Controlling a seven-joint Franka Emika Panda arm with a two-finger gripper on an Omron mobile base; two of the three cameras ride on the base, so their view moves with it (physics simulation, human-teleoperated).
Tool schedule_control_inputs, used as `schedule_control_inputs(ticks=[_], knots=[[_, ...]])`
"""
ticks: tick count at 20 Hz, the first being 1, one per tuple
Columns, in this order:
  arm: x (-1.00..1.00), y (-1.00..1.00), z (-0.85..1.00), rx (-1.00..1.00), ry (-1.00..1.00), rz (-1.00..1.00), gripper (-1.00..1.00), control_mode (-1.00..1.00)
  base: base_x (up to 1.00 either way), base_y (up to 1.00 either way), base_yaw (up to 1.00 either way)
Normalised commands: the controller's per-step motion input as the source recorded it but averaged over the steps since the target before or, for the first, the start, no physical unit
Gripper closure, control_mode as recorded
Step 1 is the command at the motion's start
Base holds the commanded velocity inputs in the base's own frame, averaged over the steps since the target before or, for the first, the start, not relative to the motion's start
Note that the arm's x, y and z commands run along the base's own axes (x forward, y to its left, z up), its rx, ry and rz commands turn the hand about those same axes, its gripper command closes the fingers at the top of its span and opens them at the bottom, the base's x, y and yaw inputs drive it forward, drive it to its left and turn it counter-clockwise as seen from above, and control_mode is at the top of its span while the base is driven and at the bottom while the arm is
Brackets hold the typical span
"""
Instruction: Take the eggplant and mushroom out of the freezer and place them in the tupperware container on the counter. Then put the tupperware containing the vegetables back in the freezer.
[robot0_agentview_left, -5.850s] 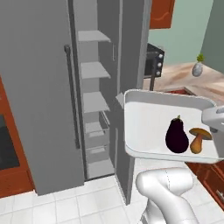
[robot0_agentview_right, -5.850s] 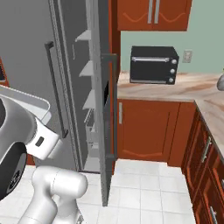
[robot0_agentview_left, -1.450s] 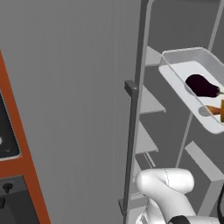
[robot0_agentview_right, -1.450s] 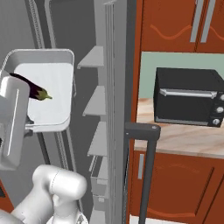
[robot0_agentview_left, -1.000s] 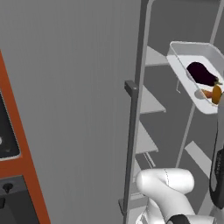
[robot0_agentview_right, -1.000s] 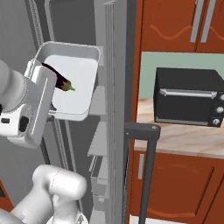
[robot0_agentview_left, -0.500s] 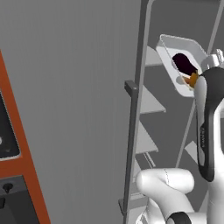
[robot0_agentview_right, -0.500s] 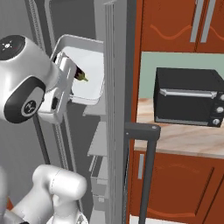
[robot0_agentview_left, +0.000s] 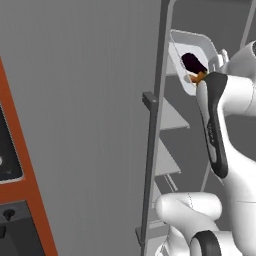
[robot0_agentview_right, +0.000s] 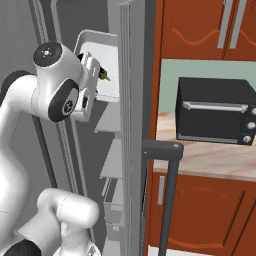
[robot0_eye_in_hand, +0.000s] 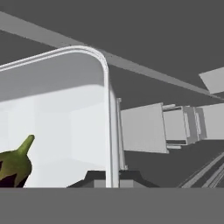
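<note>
At the bottom centre of the hand view, the hand (robot0_eye_in_hand: 111, 181) is gripping the raised rim of the tupperware container (robot0_eye_in_hand: 61, 113), its two dark tips clenched tight on the thin wall so that the tray is hanging from that one edge. That explains how the tray is standing in the base views: in the upper right of the left base view it is staying roughly level, open face up, while it is being carried by its rim and not resting on anything. The eggplant (robot0_eye_in_hand: 15, 166), its green stalk pointing up, is lying in the lower left of the hand view against the tray's floor. In the left base view the mushroom (robot0_agentview_left: 199, 76) is showing as an orange-tan spot just beside the dark eggplant. Farther back, the freezer (robot0_agentview_left: 165, 120) is standing open, its light grey shelves running behind the tray. I judge the tray is being brought to an upper shelf. At the right of the right base view, the toaster oven (robot0_agentview_right: 215, 110) is sitting on the worktop (robot0_agentview_right: 200, 160).
</note>
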Motion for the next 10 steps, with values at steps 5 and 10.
schedule_control_inputs(ticks=[5, 10], knots=[[0.93, -0.01, 0.0, 0.0, -0.06, 0.09, 1.0, -1.0, 0.0, 0.0, 0.0], [0.75, -0.01, 0.02, 0.0, -0.08, 0.11, 1.0, -1.0, 0.0, 0.0, 0.0]])
